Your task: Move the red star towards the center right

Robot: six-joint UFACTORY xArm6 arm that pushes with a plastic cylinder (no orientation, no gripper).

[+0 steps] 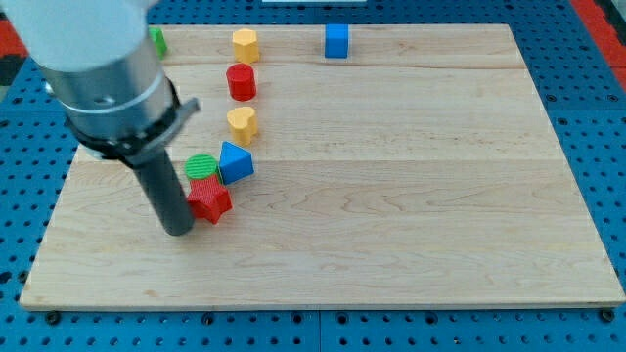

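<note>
The red star [211, 201] lies on the wooden board [391, 196] in the lower left part of the view. My tip [178, 231] rests on the board right at the star's left side, touching or nearly touching it. A green block [201, 166] touches the star's top edge, and a blue triangular block [235, 161] sits just above and to the right of the star.
A yellow heart-like block [242, 123], a red cylinder [241, 81] and a yellow hexagonal block [245, 44] stand in a column above. A blue cube [336, 41] is at the top. A green block [156, 41] peeks out behind the arm's grey housing [98, 68].
</note>
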